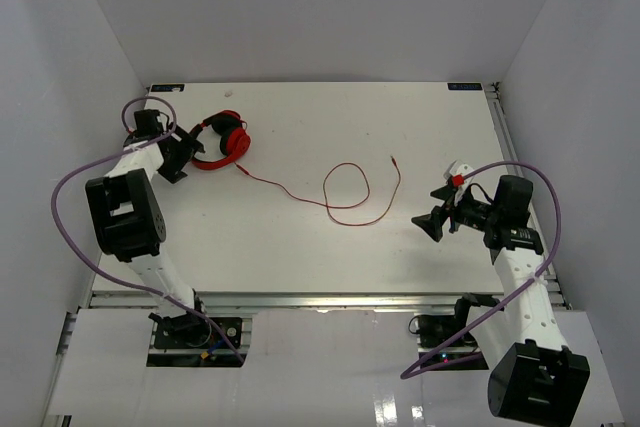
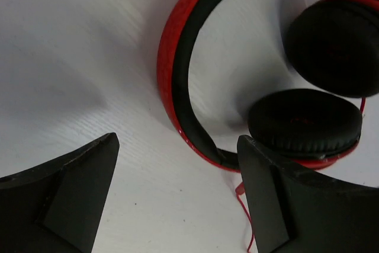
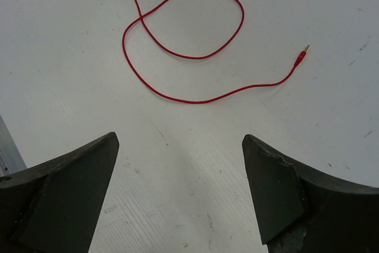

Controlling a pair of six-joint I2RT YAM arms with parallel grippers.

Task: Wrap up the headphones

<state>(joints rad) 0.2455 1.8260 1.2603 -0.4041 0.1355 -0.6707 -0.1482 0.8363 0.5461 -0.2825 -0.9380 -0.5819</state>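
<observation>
The red headphones (image 1: pixel 224 139) lie at the table's back left, their headband (image 2: pixel 177 69) curving toward black ear pads (image 2: pixel 305 122). A thin red cord (image 1: pixel 345 192) runs right from them, makes a loop (image 3: pixel 183 25) and ends in a plug (image 3: pixel 301 56). My left gripper (image 1: pixel 186 152) is open right beside the headphones; in its wrist view the gripper (image 2: pixel 177 146) has part of the headband between its fingers, and the right finger (image 2: pixel 278 194) is close to the lower ear pad. My right gripper (image 1: pixel 436 223) is open over bare table, short of the cord, empty in its wrist view (image 3: pixel 180 146).
Purple cables (image 1: pixel 70 187) arc off both arms. White walls close in the table (image 1: pixel 300 247) on the left, back and right. A metal rail (image 1: pixel 330 299) runs along the near edge.
</observation>
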